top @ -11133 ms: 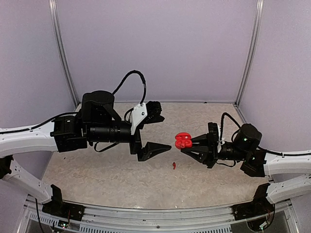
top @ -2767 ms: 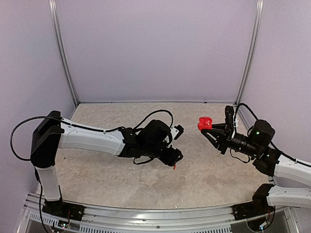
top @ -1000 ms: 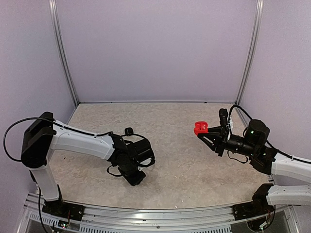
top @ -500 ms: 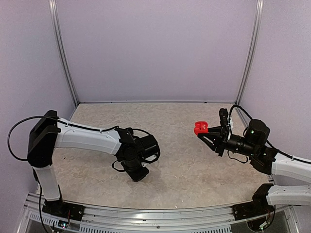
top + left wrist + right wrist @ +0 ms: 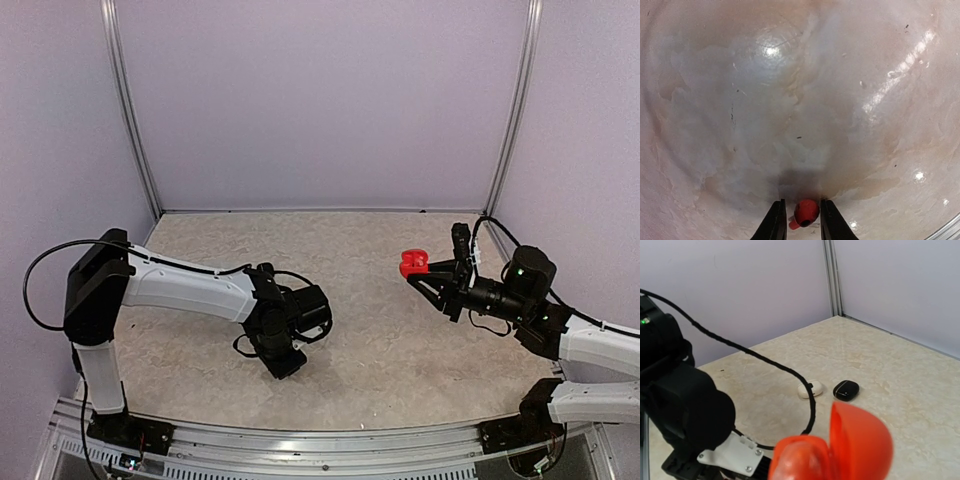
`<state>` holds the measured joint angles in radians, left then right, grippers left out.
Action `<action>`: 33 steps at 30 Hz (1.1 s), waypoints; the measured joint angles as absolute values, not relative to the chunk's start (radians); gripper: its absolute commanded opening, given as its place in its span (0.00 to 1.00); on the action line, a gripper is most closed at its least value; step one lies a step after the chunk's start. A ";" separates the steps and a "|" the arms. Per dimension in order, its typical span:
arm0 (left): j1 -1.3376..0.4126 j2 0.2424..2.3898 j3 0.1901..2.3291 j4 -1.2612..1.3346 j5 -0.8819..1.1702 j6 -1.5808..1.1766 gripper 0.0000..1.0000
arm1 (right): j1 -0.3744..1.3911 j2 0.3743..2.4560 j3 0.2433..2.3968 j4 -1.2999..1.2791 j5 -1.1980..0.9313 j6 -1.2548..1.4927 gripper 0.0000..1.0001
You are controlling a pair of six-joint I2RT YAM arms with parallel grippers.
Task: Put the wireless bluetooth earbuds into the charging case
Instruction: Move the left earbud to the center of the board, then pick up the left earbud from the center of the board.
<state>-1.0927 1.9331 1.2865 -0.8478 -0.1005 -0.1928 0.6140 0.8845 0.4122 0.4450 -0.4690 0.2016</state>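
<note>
A red earbud (image 5: 806, 212) sits between my left gripper's (image 5: 803, 222) two black fingertips (image 5: 775, 222), just above the table, its short stem pointing to the left finger. The jaws are closed in around it and the right pad touches it. From above, that gripper (image 5: 284, 362) points down at the table's front middle and hides the bud. My right gripper (image 5: 420, 272) holds the red charging case (image 5: 411, 263) up in the air at the right. Its lid (image 5: 862, 440) stands open over the base (image 5: 800, 460), which hides the fingers in the right wrist view.
A white case (image 5: 810, 389) and a black case (image 5: 846, 390) lie side by side on the beige table (image 5: 400, 340), beyond the red case. The left arm's black body (image 5: 680, 405) and its cable (image 5: 812, 405) fill the left of the right wrist view. Purple walls close in the table.
The left wrist has come far down and moved sideways, low over the front middle of the table, with the bud between its jaws. The right arm with the red case has moved to the right.
</note>
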 measured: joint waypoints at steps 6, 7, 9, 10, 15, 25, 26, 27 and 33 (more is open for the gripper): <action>-1.093 1.939 1.288 -0.848 -0.116 -0.186 0.29 | 0.614 0.884 0.412 0.445 -0.469 0.202 0.00; -1.094 1.942 1.291 -0.849 -0.117 -0.185 0.28 | 0.614 0.884 0.412 0.445 -0.469 0.202 0.00; -1.097 1.946 1.297 -0.849 -0.119 -0.181 0.24 | 0.614 0.884 0.412 0.445 -0.469 0.202 0.00; -1.099 1.946 1.298 -0.849 -0.120 -0.179 0.23 | 0.614 0.884 0.412 0.445 -0.469 0.202 0.00; -1.101 1.947 1.298 -0.849 -0.121 -0.175 0.15 | 0.614 0.884 0.412 0.445 -0.469 0.202 0.00; -1.093 1.944 1.296 -0.846 -0.112 -0.175 0.11 | 0.614 0.884 0.412 0.445 -0.470 0.202 0.00; -1.091 1.944 1.296 -0.843 -0.110 -0.175 0.10 | 0.614 0.884 0.412 0.445 -0.470 0.202 0.00; -1.088 1.942 1.295 -0.838 -0.109 -0.175 0.10 | 0.614 0.884 0.412 0.445 -0.470 0.202 0.00; -1.065 1.901 1.283 -0.799 -0.090 -0.175 0.07 | 0.614 0.884 0.412 0.445 -0.469 0.200 0.00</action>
<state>-1.0653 1.9007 1.2831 -0.7994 -0.0898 -0.1749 0.6140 0.8841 0.4122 0.4450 -0.4686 0.2001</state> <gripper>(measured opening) 0.139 0.210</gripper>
